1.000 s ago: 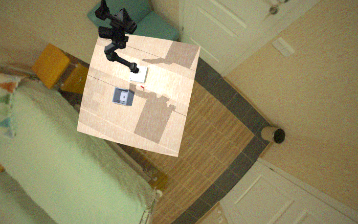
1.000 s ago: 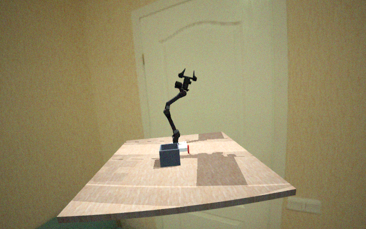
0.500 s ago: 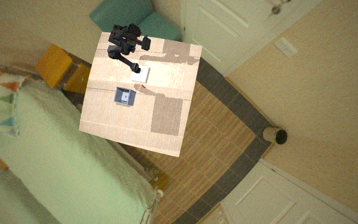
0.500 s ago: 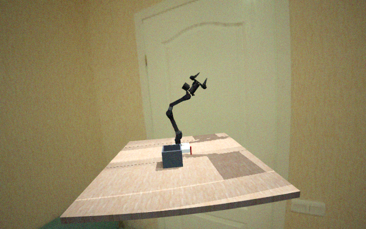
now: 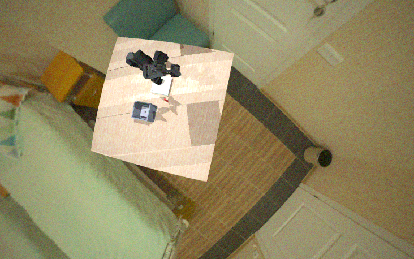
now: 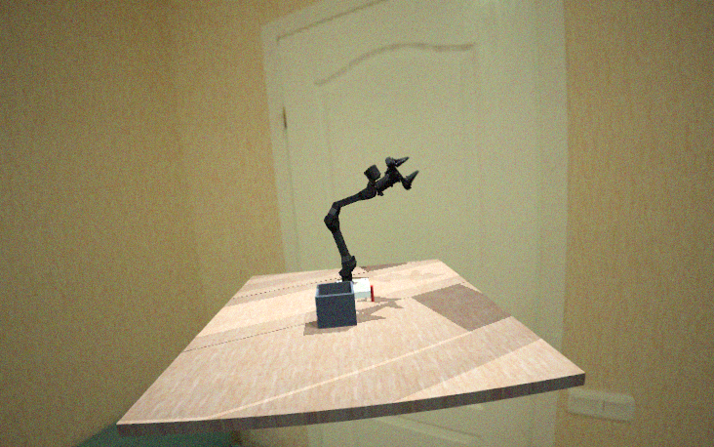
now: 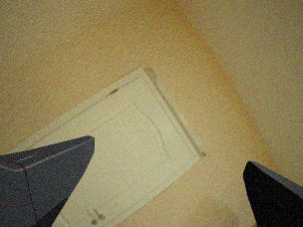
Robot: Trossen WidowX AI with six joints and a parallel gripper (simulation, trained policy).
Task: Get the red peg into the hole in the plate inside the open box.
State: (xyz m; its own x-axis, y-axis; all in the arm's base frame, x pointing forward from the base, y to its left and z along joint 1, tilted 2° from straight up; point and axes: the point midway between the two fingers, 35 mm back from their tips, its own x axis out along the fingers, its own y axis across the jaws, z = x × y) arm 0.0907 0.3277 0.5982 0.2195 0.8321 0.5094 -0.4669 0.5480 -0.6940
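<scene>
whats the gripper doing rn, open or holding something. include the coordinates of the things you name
Gripper (image 5: pixel 177 70) (image 6: pixel 414 166) (image 7: pixel 170 157): open wide, holding nothing, raised high above the table (image 5: pixel 158 137) (image 6: pixel 337 379).

Teal chair (image 5: pixel 143 18), orange cabinet (image 5: pixel 62 76), green-covered bed (image 5: pixel 91 171), cylindrical bin (image 5: pixel 311 155)

Pale door (image 5: pixel 262 27) (image 6: pixel 400 158) (image 7: pixel 120 154), yellowish walls (image 5: pixel 366 122) (image 6: pixel 157 158) (image 7: pixel 100 40).

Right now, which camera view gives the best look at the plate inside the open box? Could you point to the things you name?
The top view: it looks down past the walls of the box (image 5: pixel 155 113) (image 6: pixel 336 310) onto the pale plate (image 5: pixel 142 112) and a dark spot on it. The exterior view shows the box, its walls hiding the plate; the wrist view shows neither.
</scene>
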